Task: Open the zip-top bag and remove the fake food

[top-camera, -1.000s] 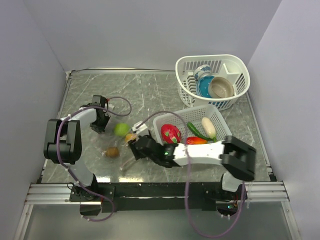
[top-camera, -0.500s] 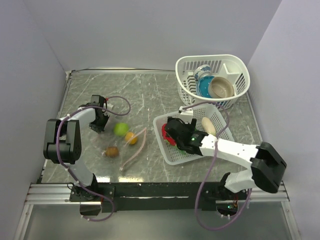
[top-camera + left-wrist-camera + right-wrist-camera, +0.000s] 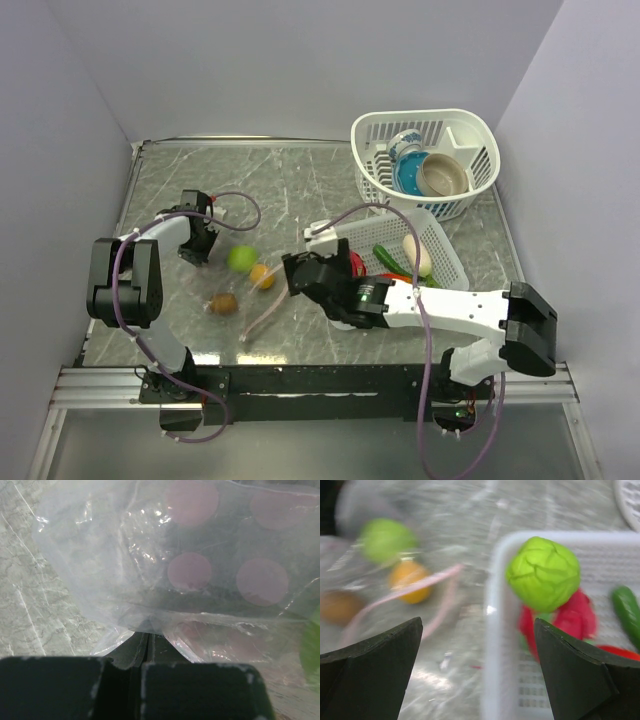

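The clear zip-top bag (image 3: 235,285) lies at the table's left, and its pink zip strip (image 3: 272,298) curls at its right side. Inside are a green ball (image 3: 240,259), an orange (image 3: 262,274) and a brown kiwi piece (image 3: 224,303). My left gripper (image 3: 198,242) is shut on the bag's far corner, and the plastic (image 3: 165,565) runs out from the closed jaws. My right gripper (image 3: 302,272) is open and empty over the rectangular basket's left rim (image 3: 492,630). A green ball (image 3: 543,572), a red piece (image 3: 577,620), a green vegetable (image 3: 388,258) and a cream oblong (image 3: 417,252) lie in that basket.
A round white basket (image 3: 470,130) at the back right holds a blue-patterned cup (image 3: 405,150) and a tan bowl (image 3: 443,175). Grey walls close in the table on three sides. The right arm lies across the rectangular basket's (image 3: 450,262) near side.
My right gripper swung from the bag's mouth over to the rectangular basket, then back left to the basket's left rim. The basket shifted a little. The left gripper has kept its hold.
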`<state>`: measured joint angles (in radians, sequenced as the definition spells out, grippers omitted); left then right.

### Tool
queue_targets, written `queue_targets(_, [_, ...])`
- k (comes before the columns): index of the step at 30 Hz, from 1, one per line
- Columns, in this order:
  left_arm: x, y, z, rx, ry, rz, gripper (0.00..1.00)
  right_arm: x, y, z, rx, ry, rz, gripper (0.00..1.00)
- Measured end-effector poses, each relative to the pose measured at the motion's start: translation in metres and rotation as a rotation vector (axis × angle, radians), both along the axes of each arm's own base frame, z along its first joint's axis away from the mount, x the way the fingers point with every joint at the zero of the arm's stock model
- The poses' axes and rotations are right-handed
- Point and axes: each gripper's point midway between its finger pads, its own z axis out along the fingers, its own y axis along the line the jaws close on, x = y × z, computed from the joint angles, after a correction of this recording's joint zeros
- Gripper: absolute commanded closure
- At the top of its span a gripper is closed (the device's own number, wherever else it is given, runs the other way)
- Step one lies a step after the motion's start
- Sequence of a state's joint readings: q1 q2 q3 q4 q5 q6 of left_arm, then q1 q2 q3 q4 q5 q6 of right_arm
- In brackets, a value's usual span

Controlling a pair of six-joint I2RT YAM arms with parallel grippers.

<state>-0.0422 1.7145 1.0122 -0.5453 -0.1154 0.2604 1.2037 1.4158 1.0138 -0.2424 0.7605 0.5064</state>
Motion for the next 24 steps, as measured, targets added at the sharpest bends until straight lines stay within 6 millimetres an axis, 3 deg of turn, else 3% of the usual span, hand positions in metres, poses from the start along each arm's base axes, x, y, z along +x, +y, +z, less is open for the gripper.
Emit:
queue_targets(5, [0.000, 0.000, 0.000, 0.000, 0.000, 0.000, 0.99, -0.021, 0.046, 0.010, 0.061, -0.013, 0.197, 0.05])
queue_targets(7, [0.000, 0.000, 0.000, 0.000, 0.000, 0.000, 0.99, -0.026, 0.061, 0.003, 0.069, -0.003, 0.251, 0.07])
queue_targets(9, [0.000, 0.000, 0.000, 0.000, 0.000, 0.000, 0.99, -0.028, 0.073, -0.019, 0.037, 0.023, 0.283, 0.09])
queue_targets(13, [0.000, 0.000, 0.000, 0.000, 0.000, 0.000, 0.99, -0.034, 0.081, -0.065, -0.050, 0.088, 0.328, 0.10])
queue_targets(19, [0.000, 0.000, 0.000, 0.000, 0.000, 0.000, 0.99, -0.035, 0.091, -0.061, -0.029, 0.077, 0.360, 0.09])
queue_targets(22, [0.000, 0.000, 0.000, -0.001, 0.002, 0.000, 0.99, -0.032, 0.105, -0.051, -0.010, 0.063, 0.383, 0.24])
queue_targets(24, [0.000, 0.000, 0.001, -0.004, 0.003, 0.000, 0.99, -0.029, 0.120, -0.046, 0.008, 0.049, 0.400, 0.40])
